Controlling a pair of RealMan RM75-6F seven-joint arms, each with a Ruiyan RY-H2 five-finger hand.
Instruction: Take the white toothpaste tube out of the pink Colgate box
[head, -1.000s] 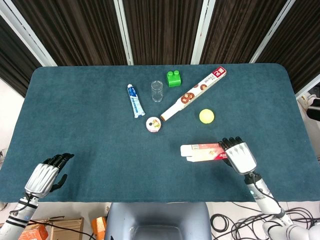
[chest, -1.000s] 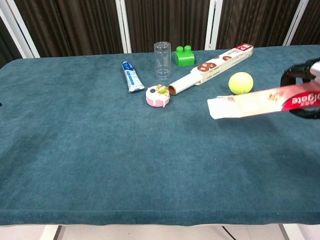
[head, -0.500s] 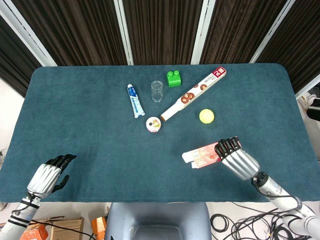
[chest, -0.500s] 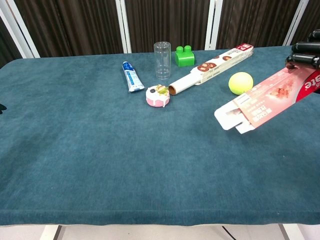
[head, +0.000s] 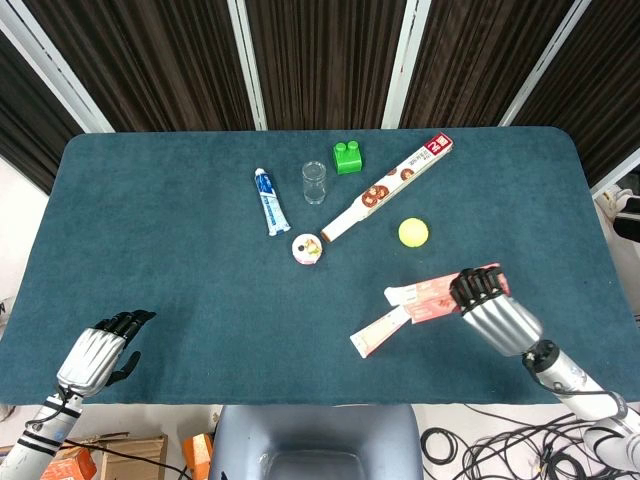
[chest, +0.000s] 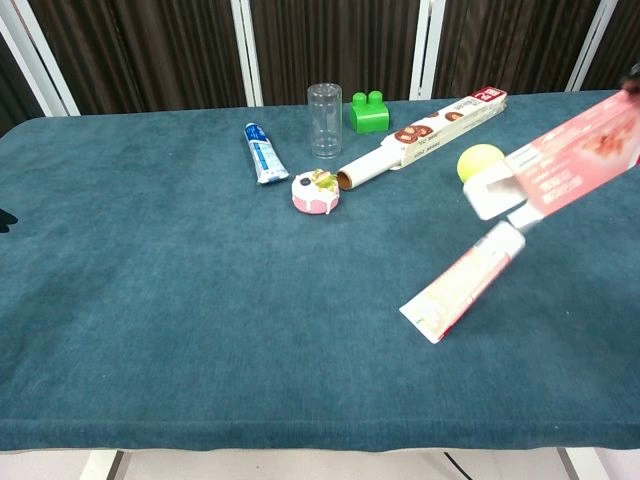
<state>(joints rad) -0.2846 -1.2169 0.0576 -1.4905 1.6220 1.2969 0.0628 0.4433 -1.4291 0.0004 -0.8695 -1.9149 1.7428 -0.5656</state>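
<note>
My right hand (head: 492, 312) grips the pink Colgate box (head: 440, 297) by its rear end and holds it tilted, open mouth down, above the front right of the table. In the chest view the box (chest: 572, 163) slants down to the left. The white toothpaste tube (head: 378, 333) with pink print hangs out of the mouth. Its flat end (chest: 425, 318) is down by the cloth and its cap end sits at the box flaps. My left hand (head: 96, 354) lies at the front left table edge, holding nothing, fingers loosely apart.
At the back stand a blue-and-white tube (head: 270, 201), a clear glass (head: 314, 182), a green block (head: 347, 157), a long cookie box (head: 388, 187), a yellow ball (head: 413, 232) and a small pink round toy cake. Teal cloth (head: 180, 280) covers the table.
My right hand has tipped the box steeper and lifted it. The white tube has slid out of the mouth towards the table. My left hand has barely moved.
</note>
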